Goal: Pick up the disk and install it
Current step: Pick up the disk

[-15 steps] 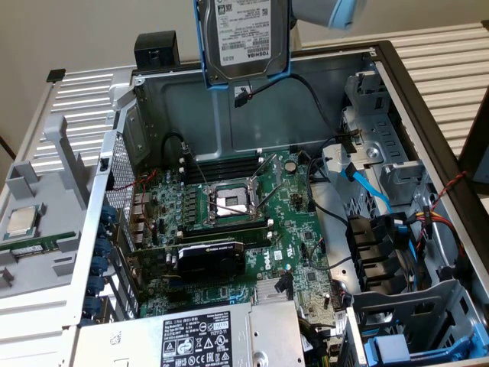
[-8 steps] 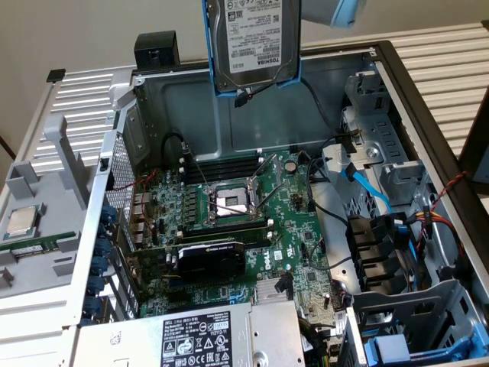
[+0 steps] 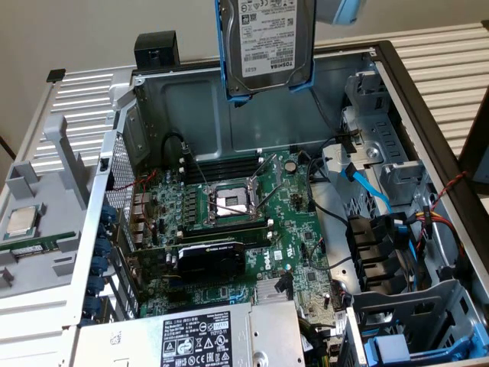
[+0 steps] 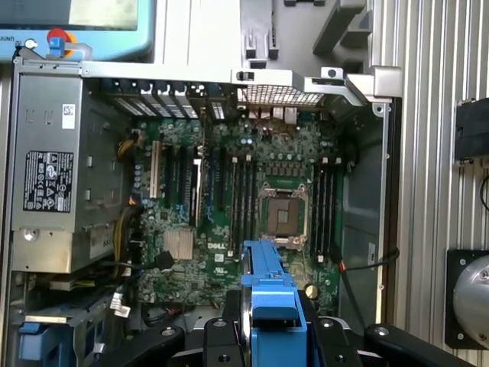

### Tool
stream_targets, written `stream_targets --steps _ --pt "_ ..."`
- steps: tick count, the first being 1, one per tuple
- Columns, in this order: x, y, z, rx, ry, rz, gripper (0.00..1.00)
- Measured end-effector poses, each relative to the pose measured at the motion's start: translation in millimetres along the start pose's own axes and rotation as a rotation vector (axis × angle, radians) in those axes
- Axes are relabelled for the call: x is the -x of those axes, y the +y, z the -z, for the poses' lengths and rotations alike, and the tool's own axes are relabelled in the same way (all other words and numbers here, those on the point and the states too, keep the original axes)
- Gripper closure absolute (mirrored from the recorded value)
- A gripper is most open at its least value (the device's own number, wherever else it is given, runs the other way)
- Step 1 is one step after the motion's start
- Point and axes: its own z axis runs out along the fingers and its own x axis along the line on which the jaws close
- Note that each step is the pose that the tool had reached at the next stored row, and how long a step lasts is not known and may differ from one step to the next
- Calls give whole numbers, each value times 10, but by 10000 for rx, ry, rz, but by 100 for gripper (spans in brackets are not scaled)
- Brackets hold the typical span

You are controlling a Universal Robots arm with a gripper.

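One disk, up in the air. It hangs upright with the white label facing out, above the back wall of the open computer case and touching nothing inside. The jaws are pinching it by the blue carrier, whose edge sits right between them in the wrist view. Below are the motherboard and the black graphics card. The drive bays are on the exterior view's right.

Silver disk with white printed label, blue plastic carrier, green motherboard, black graphics card, grey case, blue cable, silver power supply with black-and-white sticker, pale ribbed table
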Motion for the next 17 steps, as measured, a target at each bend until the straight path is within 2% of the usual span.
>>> stream_targets --steps 6,13,17 --pt "-17 -185 19 16 143 -4 63" --pt "-18 -215 19 28 147 -2 63" --pt "-26 -378 35 36 154 -4 63"
